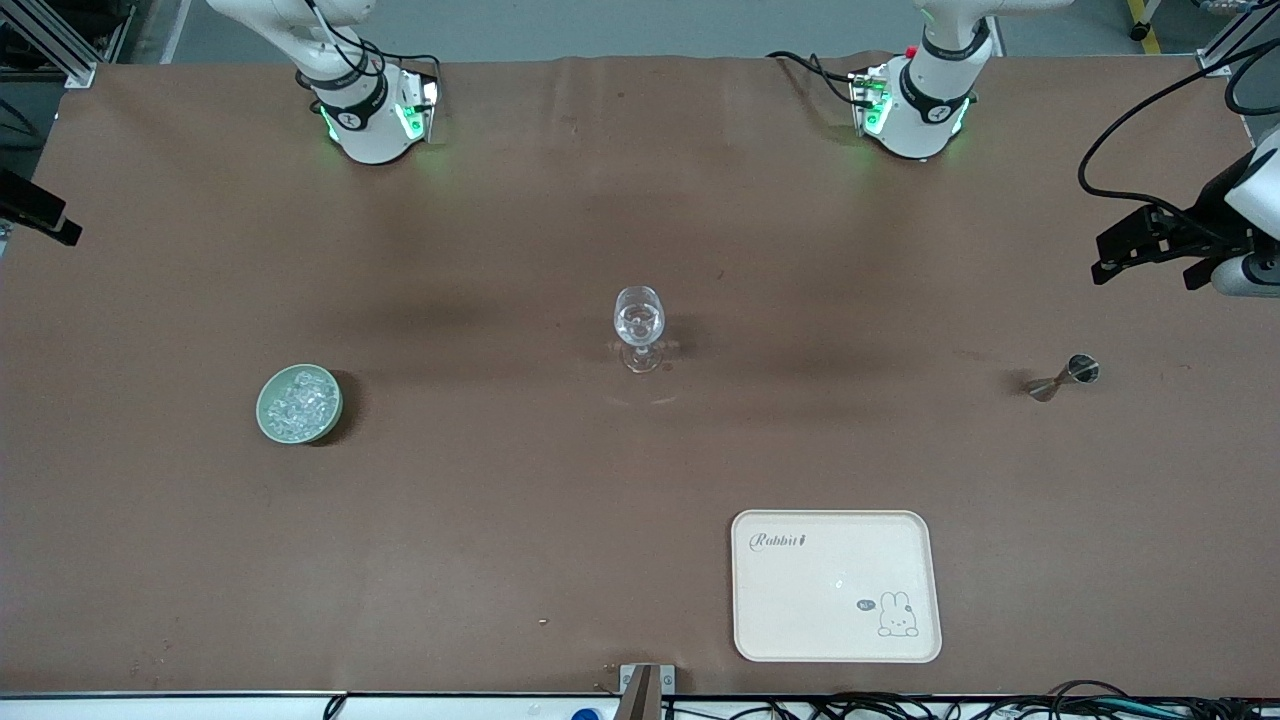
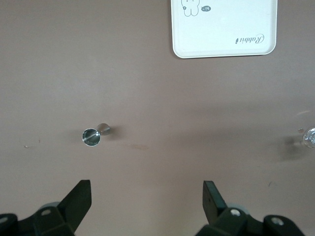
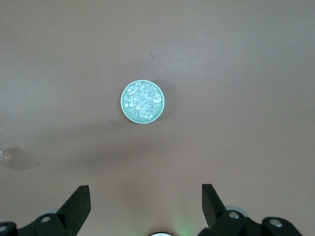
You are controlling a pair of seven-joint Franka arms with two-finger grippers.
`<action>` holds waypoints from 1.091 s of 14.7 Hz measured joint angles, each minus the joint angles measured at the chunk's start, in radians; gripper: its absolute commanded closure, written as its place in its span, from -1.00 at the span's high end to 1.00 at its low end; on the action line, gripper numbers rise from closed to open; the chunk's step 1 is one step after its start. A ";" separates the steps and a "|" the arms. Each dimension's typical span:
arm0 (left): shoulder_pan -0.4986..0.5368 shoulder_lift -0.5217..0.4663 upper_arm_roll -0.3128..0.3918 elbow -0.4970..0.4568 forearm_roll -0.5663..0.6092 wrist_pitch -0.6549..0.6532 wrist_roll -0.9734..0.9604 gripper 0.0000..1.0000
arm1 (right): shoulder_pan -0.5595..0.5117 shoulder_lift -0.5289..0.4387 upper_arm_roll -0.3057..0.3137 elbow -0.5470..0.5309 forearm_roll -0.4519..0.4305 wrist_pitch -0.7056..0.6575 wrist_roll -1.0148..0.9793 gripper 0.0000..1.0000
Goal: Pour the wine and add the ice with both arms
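1. Left gripper [image 2: 145,201]: fingers spread wide, holding nothing, up over bare table at the left arm's end, near the metal jigger [image 1: 1064,378].
2. Right gripper [image 3: 145,204]: fingers spread wide, holding nothing, high over the table above the green bowl [image 1: 299,403].
3. Ice [image 1: 298,398]: heaped in the green bowl, toward the right arm's end.
4. Wine glass [image 1: 639,326]: upright mid-table, between bowl and jigger, well apart from both.
5. Rabbit tray [image 1: 836,585]: flat, nearer the front camera than the glass.

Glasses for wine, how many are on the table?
1. The wine glass stands mid-table, between the green ice bowl and the metal jigger.
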 measured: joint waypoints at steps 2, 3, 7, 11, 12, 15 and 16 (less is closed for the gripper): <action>-0.003 0.000 -0.003 0.000 0.000 0.000 0.000 1.00 | 0.000 0.004 -0.001 0.000 0.000 0.000 0.000 1.00; -0.006 0.000 -0.003 0.000 0.000 0.000 0.000 1.00 | -0.001 0.008 -0.001 0.000 0.000 0.001 0.000 1.00; -0.011 0.002 -0.002 -0.002 0.000 -0.002 0.000 1.00 | -0.001 0.016 -0.003 0.000 0.000 0.021 0.000 1.00; -0.012 0.017 0.042 -0.004 0.000 -0.002 -0.006 1.00 | 0.002 0.029 -0.001 -0.030 0.000 0.067 -0.001 1.00; -0.012 0.019 0.071 -0.004 0.000 -0.002 -0.008 1.00 | 0.003 0.035 0.000 -0.057 0.000 0.093 -0.002 1.00; -0.009 0.035 0.160 -0.006 -0.019 -0.003 -0.104 1.00 | 0.018 0.053 0.004 -0.197 0.000 0.255 -0.004 1.00; -0.009 0.047 0.190 -0.008 -0.045 -0.003 -0.146 1.00 | 0.024 0.061 0.005 -0.249 0.000 0.312 -0.004 1.00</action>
